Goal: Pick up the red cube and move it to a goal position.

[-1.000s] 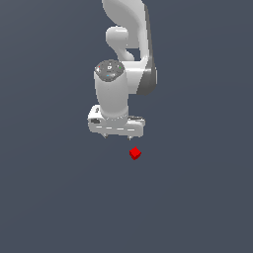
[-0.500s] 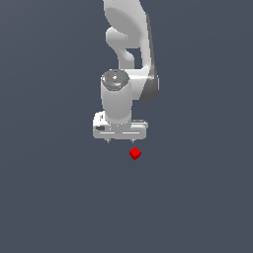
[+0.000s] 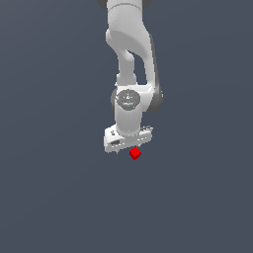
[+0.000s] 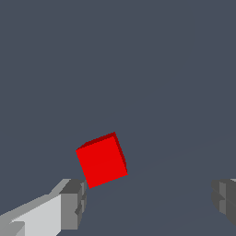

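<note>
The red cube (image 3: 135,153) is a tiny bright red block on the dark grey floor, just below the white gripper (image 3: 129,147) in the exterior view. In the wrist view the red cube (image 4: 102,159) lies between and beyond the two grey fingertips (image 4: 73,204), nearer to one of them and turned at an angle. The jaws stand wide apart and hold nothing. The gripper (image 4: 147,203) hangs just above the cube, and its fingertips just show below its body in the exterior view.
The white arm (image 3: 131,59) reaches down from the top of the exterior view. Plain dark grey floor (image 3: 54,197) lies all around the cube.
The gripper has come down and shifted toward the exterior view's right, closing on the cube. The cube has not moved.
</note>
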You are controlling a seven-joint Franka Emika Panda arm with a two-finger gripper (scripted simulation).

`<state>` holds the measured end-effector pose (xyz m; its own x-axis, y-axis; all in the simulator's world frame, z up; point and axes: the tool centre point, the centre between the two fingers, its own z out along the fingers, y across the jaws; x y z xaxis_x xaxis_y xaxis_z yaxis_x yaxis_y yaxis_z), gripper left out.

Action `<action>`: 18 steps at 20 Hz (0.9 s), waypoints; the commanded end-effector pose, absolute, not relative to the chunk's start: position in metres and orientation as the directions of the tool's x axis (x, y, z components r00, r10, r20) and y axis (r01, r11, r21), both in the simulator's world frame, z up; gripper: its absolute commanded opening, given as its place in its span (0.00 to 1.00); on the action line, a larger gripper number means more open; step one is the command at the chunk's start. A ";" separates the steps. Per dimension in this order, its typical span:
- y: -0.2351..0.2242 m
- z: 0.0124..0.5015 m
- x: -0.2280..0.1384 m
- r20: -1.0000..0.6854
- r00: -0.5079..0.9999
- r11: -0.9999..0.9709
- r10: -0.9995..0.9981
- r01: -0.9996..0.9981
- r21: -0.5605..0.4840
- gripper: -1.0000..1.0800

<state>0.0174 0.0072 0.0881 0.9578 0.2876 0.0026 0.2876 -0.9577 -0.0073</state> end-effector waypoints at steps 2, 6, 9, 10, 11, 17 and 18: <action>0.020 0.065 0.016 0.003 0.917 -0.917 0.400 0.400 -0.006 0.96; 0.031 0.045 0.014 0.002 0.869 -0.869 0.495 0.495 -0.004 0.96; 0.037 0.033 0.012 0.002 0.838 -0.838 0.546 0.546 -0.003 0.96; 0.039 0.030 0.012 0.001 0.829 -0.829 0.559 0.559 -0.002 0.96; 0.040 0.028 0.011 0.001 0.821 -0.821 0.571 0.571 -0.002 0.96; 0.043 0.020 0.010 0.000 0.799 -0.799 0.602 0.602 -0.001 0.96; 0.043 0.020 0.010 0.000 0.799 -0.799 0.602 0.602 -0.001 0.00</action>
